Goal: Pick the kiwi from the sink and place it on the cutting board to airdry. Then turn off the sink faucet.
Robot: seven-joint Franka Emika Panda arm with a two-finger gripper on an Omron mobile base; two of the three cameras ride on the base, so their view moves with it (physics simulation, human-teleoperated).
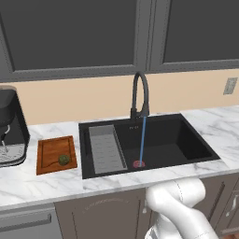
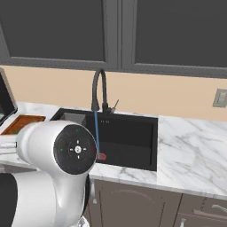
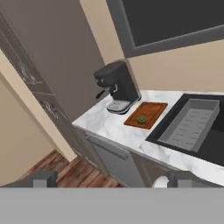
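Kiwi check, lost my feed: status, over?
Gripper open, empty, off the counter. Kiwi on board. Faucet running into sink. Nothing blocking.

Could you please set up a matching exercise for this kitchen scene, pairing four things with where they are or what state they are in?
Things:
1. kiwi
2. sink faucet
3. cutting board
4. ribbed rack

Places or states:
A. running, a blue stream falling onto the red drain
B. inside the black sink, at its left side
C. lying on the cutting board
D. flat on the counter between the coffee machine and the sink

Pairs: 1-C, 2-A, 3-D, 4-B
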